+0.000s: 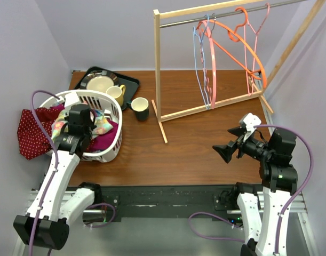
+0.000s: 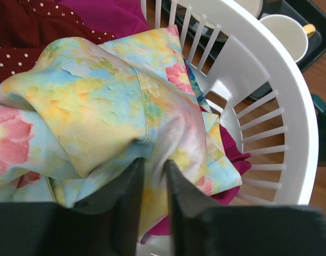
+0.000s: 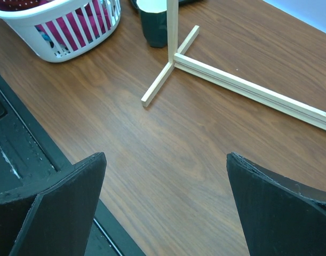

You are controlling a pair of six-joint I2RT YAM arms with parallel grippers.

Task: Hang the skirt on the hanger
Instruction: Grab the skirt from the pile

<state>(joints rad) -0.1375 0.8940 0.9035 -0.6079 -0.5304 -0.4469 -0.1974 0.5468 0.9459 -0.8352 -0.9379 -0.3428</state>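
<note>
**Gripping the pastel floral cloth skirt [image 2: 93, 101] for a clean lift**

The skirt lies crumpled on top of the heap inside the white slatted plastic laundry basket [image 2: 291, 90]. It sits over a magenta cloth [image 2: 98, 10] and beside a dark red polka-dot garment [image 2: 24, 26] that spills over the basket's left rim.

The left gripper [image 2: 153, 170] reaches down into the basket. Its jaws stand close together with a raised fold of the skirt pinched between them. Whether the pinch takes one layer or several, the wrist view does not settle.

The lift probably goes best straight up and slowly, so any neighbouring cloth that drags along shows early. The skirt should hang free of the rim before it travels sideways.

The right gripper [image 3: 165, 157] hangs wide open and empty above the brown wooden table [image 3: 179, 133], well apart from the basket. Beyond it stands the wooden clothes rack [image 1: 158, 64], where the orange plastic hanger [image 1: 243, 42] hangs among others. From there it looks well placed to take a second edge of the skirt and spread it for the hanger.
</note>
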